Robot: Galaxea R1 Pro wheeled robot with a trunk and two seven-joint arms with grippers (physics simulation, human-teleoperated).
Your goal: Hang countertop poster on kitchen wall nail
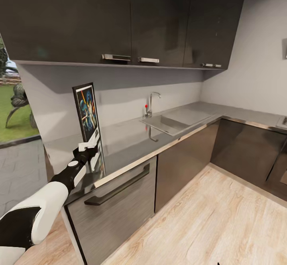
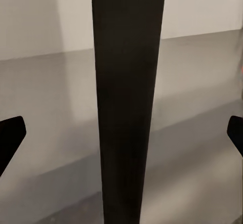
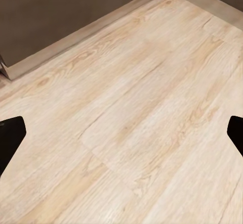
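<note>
The poster (image 1: 87, 111) stands upright near the left end of the grey worktop (image 1: 131, 137), close to the pale back wall and seen almost edge-on. The left claw (image 1: 88, 148) sits at its lower near edge; in the left wrist view the dark frame edge (image 2: 127, 102) runs between the spread fingertips (image 2: 10, 133), well apart from both, so this claw is open. To the right, bare worktop stretches to the sink (image 1: 175, 120) and tap (image 1: 150, 103). The right claw (image 3: 121, 133) hangs open over the wooden floor (image 3: 136, 113).
</note>
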